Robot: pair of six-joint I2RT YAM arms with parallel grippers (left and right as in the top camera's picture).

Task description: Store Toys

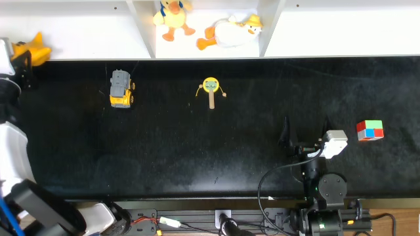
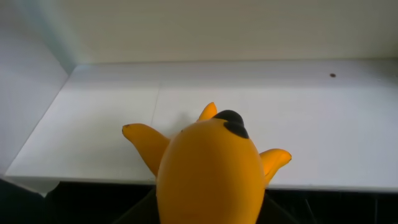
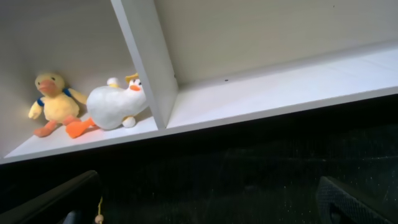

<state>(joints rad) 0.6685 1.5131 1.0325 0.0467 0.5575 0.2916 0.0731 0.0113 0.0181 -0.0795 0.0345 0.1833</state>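
Observation:
My left gripper [image 1: 23, 64] is at the table's far left edge, shut on a yellow plush toy [image 1: 37, 50] and holding it at the lip of the white shelf's left compartment [image 1: 85, 36]. In the left wrist view the yellow plush toy [image 2: 210, 167] hides the fingers, with the compartment's floor [image 2: 298, 118] behind it. My right gripper [image 1: 306, 135] hangs well above the table, midway back on the right, open and holding nothing. On the black table lie a grey and yellow toy truck [image 1: 121, 88], a small rattle drum [image 1: 211, 89] and a colour cube [image 1: 369, 130].
The middle shelf compartment holds a yellow duck plush [image 1: 173, 16] and a white duck plush [image 1: 231, 31], seen too as yellow duck [image 3: 55, 102] and white duck [image 3: 112, 107]. A white divider [image 3: 146, 62] separates it from the bare right compartment [image 3: 292, 87].

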